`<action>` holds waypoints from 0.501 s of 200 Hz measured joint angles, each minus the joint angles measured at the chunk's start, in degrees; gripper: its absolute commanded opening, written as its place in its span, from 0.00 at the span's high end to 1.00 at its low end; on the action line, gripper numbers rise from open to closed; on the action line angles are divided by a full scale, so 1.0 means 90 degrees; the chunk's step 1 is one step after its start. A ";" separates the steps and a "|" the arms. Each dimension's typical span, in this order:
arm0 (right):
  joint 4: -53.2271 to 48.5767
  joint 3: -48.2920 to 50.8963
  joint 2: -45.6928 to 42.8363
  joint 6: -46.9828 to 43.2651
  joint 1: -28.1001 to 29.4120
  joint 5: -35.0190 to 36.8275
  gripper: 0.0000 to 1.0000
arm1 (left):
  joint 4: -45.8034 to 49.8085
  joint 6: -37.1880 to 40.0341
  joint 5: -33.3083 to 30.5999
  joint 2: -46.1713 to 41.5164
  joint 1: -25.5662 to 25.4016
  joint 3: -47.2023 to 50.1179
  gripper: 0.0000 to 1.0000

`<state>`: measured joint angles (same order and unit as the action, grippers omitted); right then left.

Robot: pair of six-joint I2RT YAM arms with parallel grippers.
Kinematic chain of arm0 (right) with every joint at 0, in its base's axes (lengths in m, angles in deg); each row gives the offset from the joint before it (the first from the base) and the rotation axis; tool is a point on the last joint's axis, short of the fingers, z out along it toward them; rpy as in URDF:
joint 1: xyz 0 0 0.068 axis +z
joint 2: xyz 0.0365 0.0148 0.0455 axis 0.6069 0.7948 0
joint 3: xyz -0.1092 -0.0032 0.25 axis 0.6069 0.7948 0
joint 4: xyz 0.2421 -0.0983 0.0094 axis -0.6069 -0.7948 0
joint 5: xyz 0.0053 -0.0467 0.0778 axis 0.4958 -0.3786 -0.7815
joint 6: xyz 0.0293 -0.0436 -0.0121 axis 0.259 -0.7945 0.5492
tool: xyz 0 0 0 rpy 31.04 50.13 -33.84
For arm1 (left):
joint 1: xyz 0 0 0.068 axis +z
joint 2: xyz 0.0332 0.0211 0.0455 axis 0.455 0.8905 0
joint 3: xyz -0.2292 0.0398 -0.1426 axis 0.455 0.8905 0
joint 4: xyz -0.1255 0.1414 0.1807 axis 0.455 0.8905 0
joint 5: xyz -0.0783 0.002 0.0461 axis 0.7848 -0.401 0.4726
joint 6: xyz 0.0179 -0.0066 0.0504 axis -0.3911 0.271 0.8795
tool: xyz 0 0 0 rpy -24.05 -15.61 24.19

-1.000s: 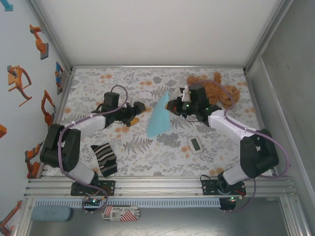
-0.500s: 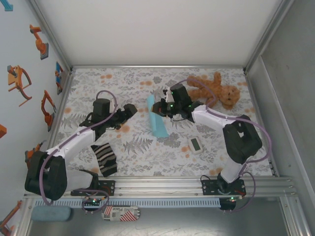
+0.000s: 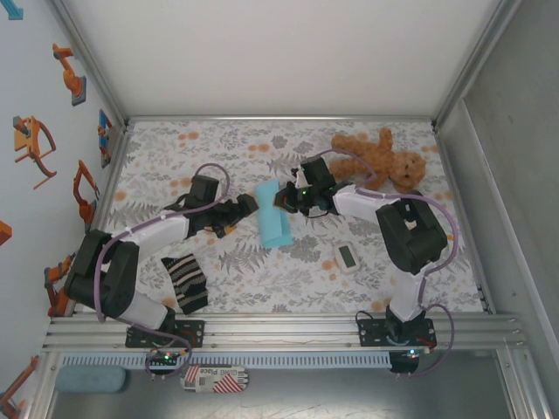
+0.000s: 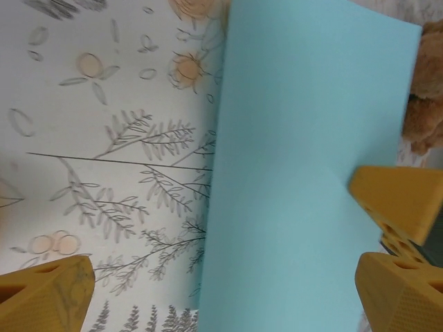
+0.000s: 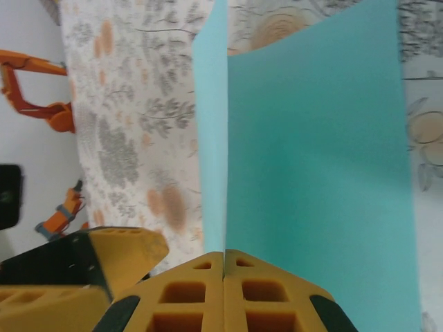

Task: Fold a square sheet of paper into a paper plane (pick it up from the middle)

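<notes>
The square sheet of paper (image 3: pixel 273 214) is light blue and bent along a crease, held just above the flowered table between the two arms. My right gripper (image 3: pixel 286 199) is shut on its right edge. In the right wrist view the closed gripper (image 5: pixel 223 261) pinches the paper (image 5: pixel 318 159) at the crease, with one flap on each side. My left gripper (image 3: pixel 248 208) stands open at the sheet's left side. In the left wrist view the gripper (image 4: pixel 221 297) is spread wide, and the paper (image 4: pixel 304 173) lies between its fingers (image 4: pixel 45 294).
A brown teddy bear (image 3: pixel 384 161) lies at the back right, just behind the right arm. A black-and-cream striped cloth (image 3: pixel 186 284) sits front left by the left arm's base. A small white gadget (image 3: pixel 347 257) lies front right of the paper.
The right gripper has carried the paper left and lower, and the sheet now hangs narrower. The left gripper has moved lower, beside the paper's edge.
</notes>
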<state>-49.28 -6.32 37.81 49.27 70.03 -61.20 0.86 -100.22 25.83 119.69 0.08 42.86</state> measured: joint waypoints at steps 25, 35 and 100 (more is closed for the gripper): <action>-0.0214 -0.0024 0.0206 -0.0240 -0.0002 0.0102 1.00 | 0.0078 0.0015 -0.0070 0.0415 -0.0243 -0.0372 0.13; -0.0257 -0.0029 0.0257 -0.0301 -0.0002 0.0124 1.00 | 0.0092 -0.0002 -0.0151 0.0551 -0.0325 -0.0461 0.15; -0.0362 -0.0073 0.0396 -0.0576 -0.0027 0.0163 1.00 | 0.0051 -0.0374 -0.0391 0.1224 -0.0522 -0.0561 0.33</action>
<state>-52.54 -6.97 41.37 44.09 69.79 -59.73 1.32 -103.58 22.31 130.70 -4.62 37.81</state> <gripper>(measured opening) 0.049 0.684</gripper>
